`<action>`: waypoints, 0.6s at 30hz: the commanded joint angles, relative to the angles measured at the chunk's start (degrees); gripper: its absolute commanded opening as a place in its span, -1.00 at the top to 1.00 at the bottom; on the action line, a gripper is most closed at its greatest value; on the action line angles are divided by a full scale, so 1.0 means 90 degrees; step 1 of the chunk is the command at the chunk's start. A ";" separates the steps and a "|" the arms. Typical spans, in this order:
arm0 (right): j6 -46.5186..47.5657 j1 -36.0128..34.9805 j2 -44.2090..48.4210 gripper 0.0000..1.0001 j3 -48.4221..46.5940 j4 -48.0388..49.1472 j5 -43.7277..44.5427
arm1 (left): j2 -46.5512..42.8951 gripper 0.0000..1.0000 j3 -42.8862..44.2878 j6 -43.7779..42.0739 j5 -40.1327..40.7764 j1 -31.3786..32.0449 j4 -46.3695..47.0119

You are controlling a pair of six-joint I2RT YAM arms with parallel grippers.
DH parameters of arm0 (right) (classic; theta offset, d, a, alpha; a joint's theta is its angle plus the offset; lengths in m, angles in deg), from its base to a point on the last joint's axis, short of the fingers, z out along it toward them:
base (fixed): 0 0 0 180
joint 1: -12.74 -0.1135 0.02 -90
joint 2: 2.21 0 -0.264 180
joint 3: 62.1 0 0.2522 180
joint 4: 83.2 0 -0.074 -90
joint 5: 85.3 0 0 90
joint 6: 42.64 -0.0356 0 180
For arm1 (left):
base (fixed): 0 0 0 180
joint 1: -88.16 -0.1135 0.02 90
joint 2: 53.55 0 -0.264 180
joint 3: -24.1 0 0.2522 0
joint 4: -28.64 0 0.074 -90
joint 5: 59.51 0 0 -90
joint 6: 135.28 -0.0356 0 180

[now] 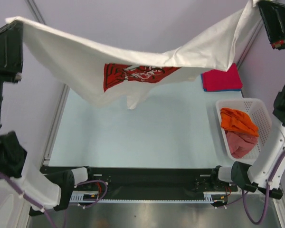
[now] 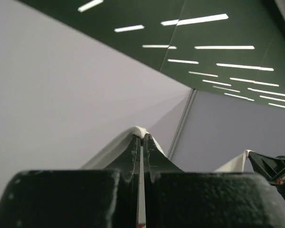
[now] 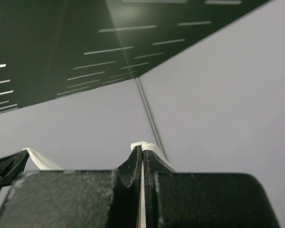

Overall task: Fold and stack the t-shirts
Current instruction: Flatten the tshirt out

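The white t-shirt [image 1: 80, 61] with a red logo print [image 1: 133, 74] hangs stretched high over the table, its lower edge sagging in the middle. My left gripper [image 1: 13, 27] is shut on its left corner; in the left wrist view a white fold [image 2: 137, 130] is pinched at the tips of the left gripper [image 2: 142, 138]. My right gripper [image 1: 257, 5] is shut on the right corner, and white cloth [image 3: 147, 145] bulges over the tips of the right gripper [image 3: 142, 151]. A folded red t-shirt [image 1: 221, 78] lies on a blue one [image 1: 203, 81] at the back right.
A white lattice basket [image 1: 262, 114] stands at the table's right edge, holding an orange t-shirt [image 1: 237, 121] and a pinkish-red one [image 1: 241, 142]. The pale table top [image 1: 147, 128] lies below the hanging shirt. Both arm bases sit on the black rail [image 1: 147, 183] at the near edge.
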 commanded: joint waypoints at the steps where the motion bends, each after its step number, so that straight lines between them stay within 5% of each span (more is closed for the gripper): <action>1: -0.0154 0.0011 0.0117 1.00 -0.0688 0.0315 -0.0011 | -0.0195 0.99 0.0404 -0.0261 0.0443 -0.0035 -0.0114; 6: -0.0046 0.0011 0.0010 1.00 -0.0759 0.0012 0.0253 | -0.0059 0.99 0.0112 -0.0329 0.0472 -0.0035 -0.0445; 12: 0.0373 -0.0135 -0.0068 1.00 0.0715 -0.0086 0.0214 | 0.0176 0.99 -0.0688 -0.0446 0.1165 -0.0035 -0.1265; 18: 0.1164 -0.0691 -0.0302 1.00 0.2441 -0.0350 0.0546 | 0.0585 0.99 -0.2766 -0.0260 0.1117 0.0101 -0.1453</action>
